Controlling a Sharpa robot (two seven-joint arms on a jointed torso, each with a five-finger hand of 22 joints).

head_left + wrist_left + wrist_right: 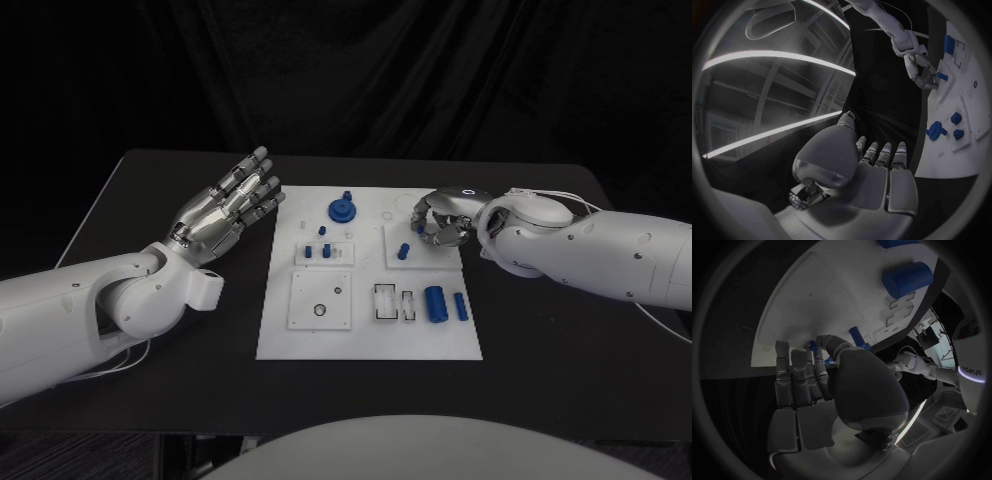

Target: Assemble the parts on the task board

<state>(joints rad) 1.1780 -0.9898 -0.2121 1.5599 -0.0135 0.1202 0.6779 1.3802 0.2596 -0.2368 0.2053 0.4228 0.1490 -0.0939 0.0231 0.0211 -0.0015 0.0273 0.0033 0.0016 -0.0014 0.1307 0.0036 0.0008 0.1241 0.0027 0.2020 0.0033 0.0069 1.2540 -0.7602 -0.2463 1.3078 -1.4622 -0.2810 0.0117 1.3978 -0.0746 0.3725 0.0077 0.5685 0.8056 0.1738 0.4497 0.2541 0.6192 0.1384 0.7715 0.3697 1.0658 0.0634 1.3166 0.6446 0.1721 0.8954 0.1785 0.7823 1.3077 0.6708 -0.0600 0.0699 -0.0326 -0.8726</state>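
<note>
The white task board [368,330] lies mid-table. A blue gear-like part [343,209] stands near its far edge, with small blue pegs [323,243] just nearer than it. Two blue cylinders [446,304] lie at the near right; one looms large in the right wrist view [907,279]. My right hand [440,220] hovers curled over the board's far right, fingertips down beside a short blue peg [405,250] [856,335]. Bits of blue show between its thumb and fingers [816,346]; whether they are held is unclear. My left hand [231,205] floats flat and spread left of the board, holding nothing.
Square and slotted recesses [320,300] sit on the board's near half. Bare black table [562,340] surrounds the board. The left wrist view shows the right hand [920,70] at the board's far side.
</note>
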